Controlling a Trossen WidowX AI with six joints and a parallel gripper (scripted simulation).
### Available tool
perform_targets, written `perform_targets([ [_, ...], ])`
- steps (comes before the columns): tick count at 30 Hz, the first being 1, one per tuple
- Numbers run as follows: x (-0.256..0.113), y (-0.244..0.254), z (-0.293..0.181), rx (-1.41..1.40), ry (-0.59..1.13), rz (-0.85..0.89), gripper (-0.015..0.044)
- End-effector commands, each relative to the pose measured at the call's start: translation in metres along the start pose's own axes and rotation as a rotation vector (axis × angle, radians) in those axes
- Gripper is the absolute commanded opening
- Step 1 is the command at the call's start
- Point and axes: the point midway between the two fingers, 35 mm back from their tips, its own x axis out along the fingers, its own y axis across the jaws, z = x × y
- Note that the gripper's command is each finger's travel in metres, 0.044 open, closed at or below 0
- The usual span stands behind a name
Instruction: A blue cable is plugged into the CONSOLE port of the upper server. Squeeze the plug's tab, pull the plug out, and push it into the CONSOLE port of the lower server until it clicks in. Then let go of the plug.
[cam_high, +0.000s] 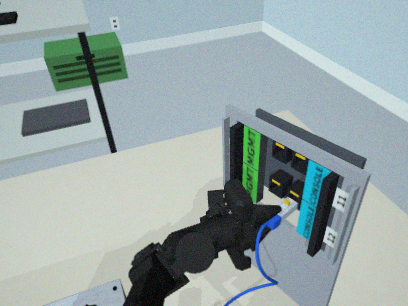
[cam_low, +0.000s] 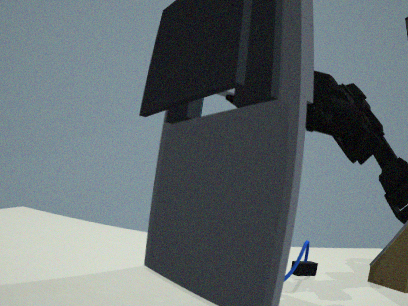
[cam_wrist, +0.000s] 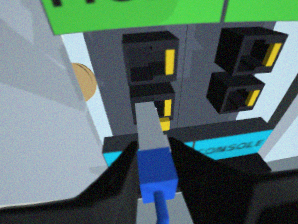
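- Pale blue walls with a white baseboard (cam_high: 200, 41) stand behind, and on one wall there is a small outlet (cam_high: 114, 23).
- On the left of the top view, a green box (cam_high: 107, 52) with dark slots is behind a thin black post (cam_high: 102, 112), and a dark flat block (cam_high: 56, 117) lies on a pale surface (cam_high: 20, 145).
- The light tabletop (cam_high: 100, 200) (cam_low: 55, 250) carries an upright grey panel (cam_high: 312, 265) (cam_low: 220, 190).
- On the panel's front are green MGMT labels (cam_high: 251, 160) (cam_wrist: 135, 14), cyan CONSOLE labels (cam_high: 312, 200) (cam_wrist: 230, 146) and four black ports with yellow marks.
- The jaws (cam_high: 281, 212) are closed on the plug (cam_high: 288, 207) (cam_wrist: 156, 167), one black finger at each side of it.
- The plug, blue at its rear and light grey at its front, is at the lower server's CONSOLE port (cam_high: 295, 192) (cam_wrist: 167, 95). Its tip overlaps the opening in the wrist view; how deep it sits, I cannot tell.
- From the plug's rear, the blue cable (cam_high: 258, 250) (cam_low: 300, 260) (cam_wrist: 161, 207) goes down in a curve.
- In the exterior view, the panel hides the jaws, while part of the black arm (cam_high: 195, 252) (cam_low: 350, 115) is visible beside it.
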Motion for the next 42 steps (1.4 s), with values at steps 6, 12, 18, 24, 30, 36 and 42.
perform_targets([
  [6, 0.0025, -0.0017, 0.0003, -0.001, 0.002, -0.005, 0.0],
  [12, 0.0038, -0.0014, 0.0011, -0.001, 0.002, -0.006, 0.0],
  [18, 0.0051, -0.0015, 0.0018, -0.001, 0.002, -0.006, 0.0],
  [24, 0.0065, -0.0016, 0.0023, -0.001, 0.002, -0.006, 0.0],
  [30, 0.008, -0.0017, 0.0028, -0.001, 0.002, -0.007, 0.0],
  [36, 0.0094, -0.002, 0.0032, -0.001, 0.003, -0.007, 0.0],
  [42, 0.0108, -0.0023, 0.0037, -0.001, 0.003, -0.008, 0.0],
])
